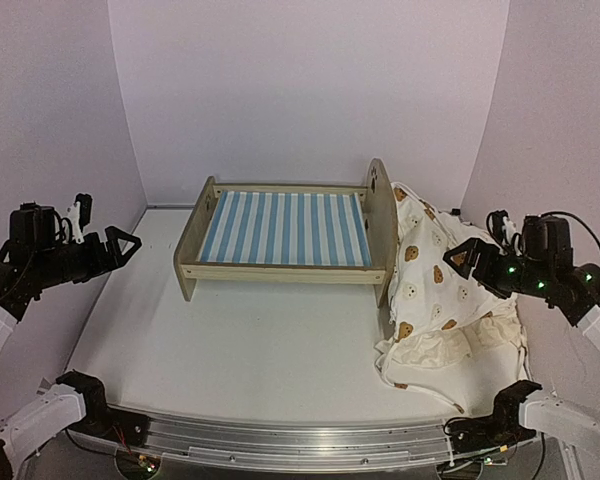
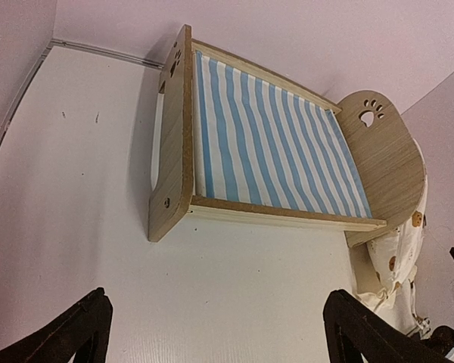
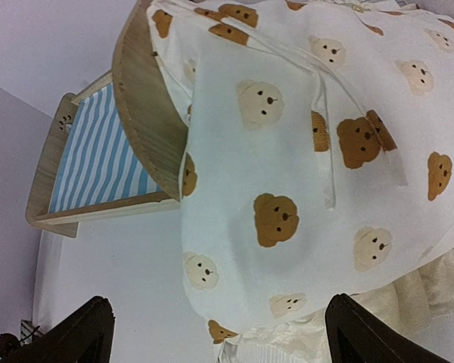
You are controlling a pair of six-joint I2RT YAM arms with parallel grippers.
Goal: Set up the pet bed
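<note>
The pet bed (image 1: 285,228) stands at the back middle of the table, light wood with two arched end boards and a bare blue-and-white striped base; it also shows in the left wrist view (image 2: 272,144) and the right wrist view (image 3: 98,162). A cream bear-print cushion (image 1: 435,290) lies crumpled to its right, leaning on the right end board, and fills the right wrist view (image 3: 303,151). My left gripper (image 1: 123,243) is open and empty, held above the table's left edge. My right gripper (image 1: 462,262) is open and empty, held above the cushion. The lemon-print pillow is not in view.
The white table (image 1: 250,340) is boxed in by pale walls at the back and both sides. A metal rail (image 1: 300,440) runs along the near edge, with the arm bases at its two ends.
</note>
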